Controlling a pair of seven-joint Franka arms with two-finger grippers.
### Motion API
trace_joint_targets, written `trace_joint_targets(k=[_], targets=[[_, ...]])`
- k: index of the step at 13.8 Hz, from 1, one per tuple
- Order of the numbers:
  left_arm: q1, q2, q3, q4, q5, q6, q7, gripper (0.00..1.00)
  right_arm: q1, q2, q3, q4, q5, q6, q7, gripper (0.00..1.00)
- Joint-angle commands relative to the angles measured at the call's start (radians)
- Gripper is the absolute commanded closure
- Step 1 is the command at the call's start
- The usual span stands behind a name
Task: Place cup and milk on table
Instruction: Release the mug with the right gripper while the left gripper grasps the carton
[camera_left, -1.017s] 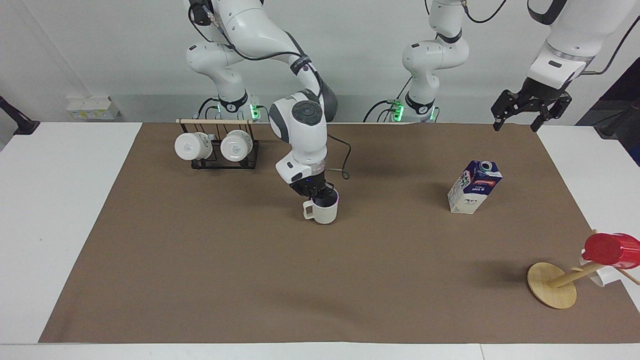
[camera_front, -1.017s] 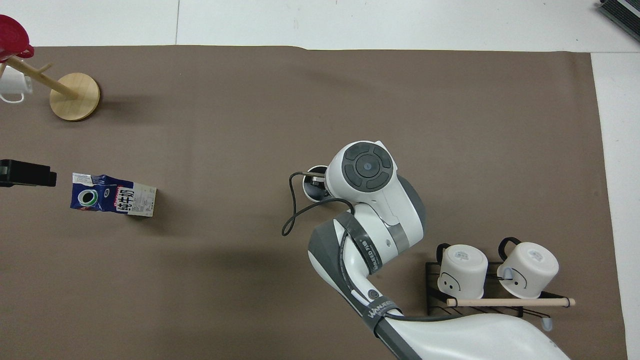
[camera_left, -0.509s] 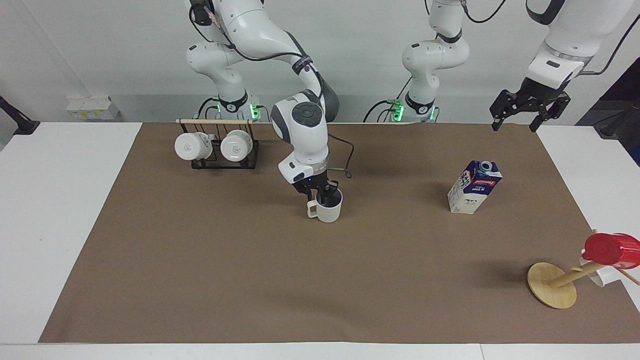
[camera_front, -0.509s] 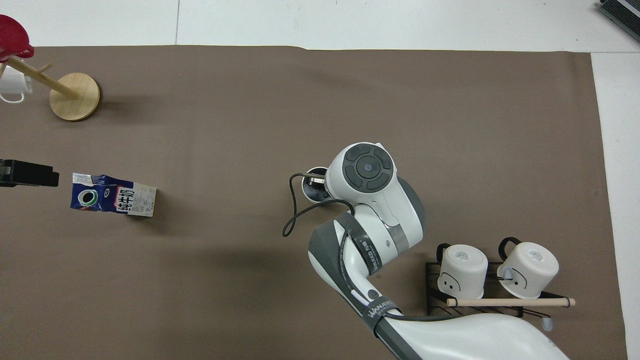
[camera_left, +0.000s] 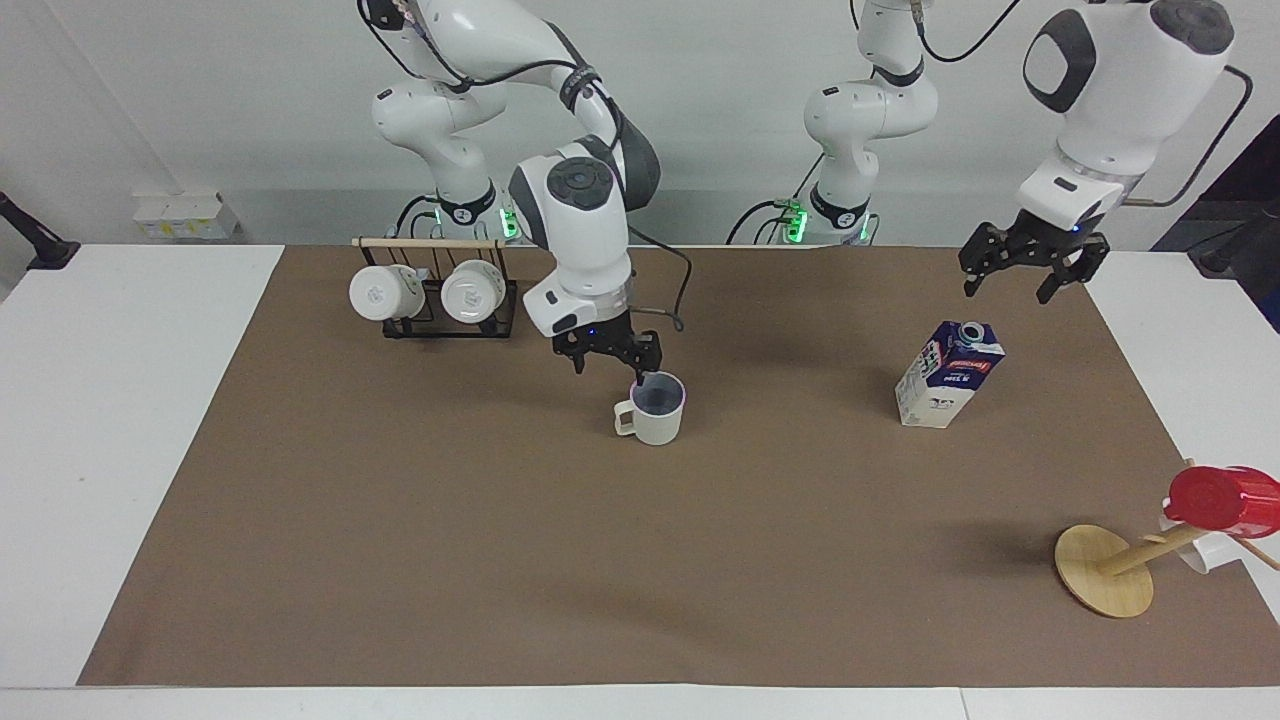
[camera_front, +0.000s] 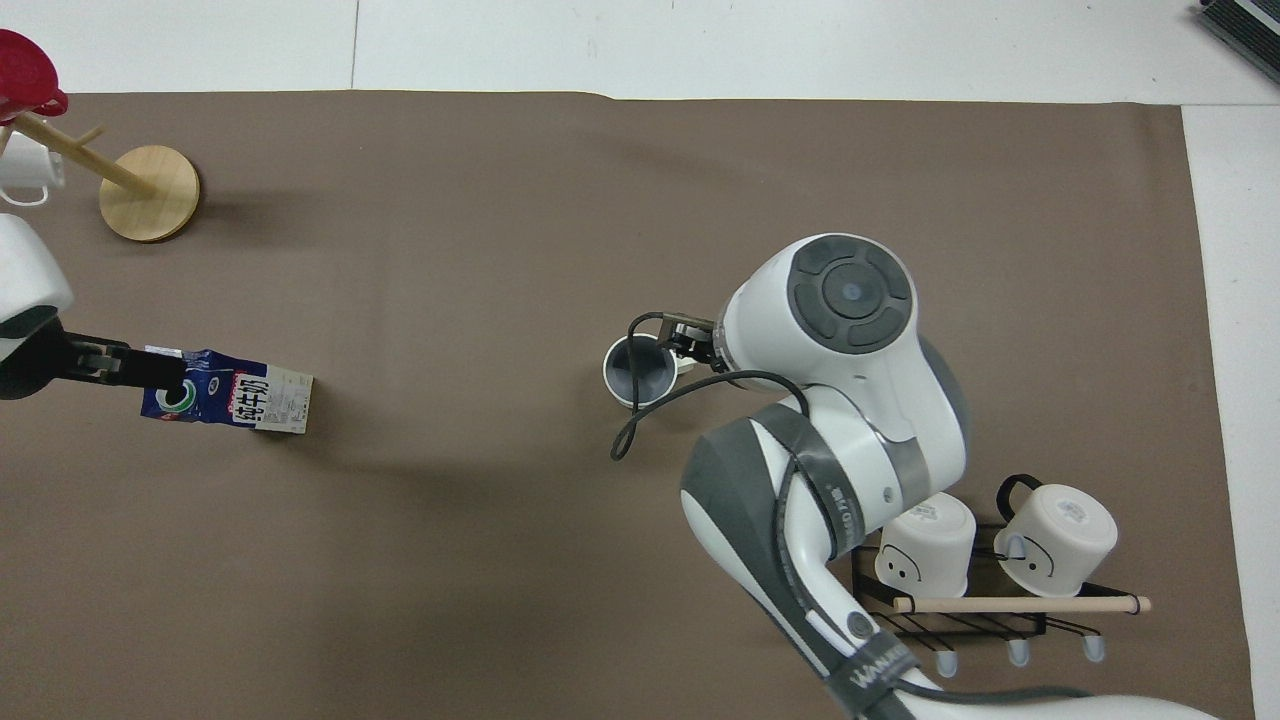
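Two things matter here, and both now stand on the counter (camera_left: 130, 420), on its big brown sheet. The cup (camera_left: 652, 409) sits upright with its handle out to one side, just under the right claw (camera_left: 610, 358). That claw is wide open and holds nothing. One finger (camera_left: 640, 372) hangs just above the cup's rim, and I cannot tell if it touches. I think the claw stands open like that so the cup can stay put when the arm lifts away.

The milk carton (camera_left: 948, 386) stands on its base, well apart from the right claw, toward the left arm's end of the counter. It looks a bit tilted. The left claw (camera_left: 1020, 268) hangs in the air over the carton with its fingers spread, and grips nothing.

The rack (camera_left: 440, 318) with two white mugs (camera_left: 430, 292) sits beside the right claw, toward the right arm's end of the counter. The wooden stand (camera_left: 1105, 580) with the red cup (camera_left: 1222, 498) is far from both claws. No claw is near those.

To me the job looks still under way: cup down, left claw coming down toward the milk.
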Motion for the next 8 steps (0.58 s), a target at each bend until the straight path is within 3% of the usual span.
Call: trace_joint_targets(k=[1, 8], targets=[[0.009, -0.019, -0.003, -0.109, 0.012, 0.142, 0.046, 0.0, -0.042, -0.073, 0.0, -0.014, -0.004, -0.056, -0.051, 0.0], [0.034, 0.008, -0.003, -0.19, 0.015, 0.246, 0.086, 0.0, -0.223, -0.204, 0.0, -0.014, -0.008, -0.153, -0.293, 0.0]])
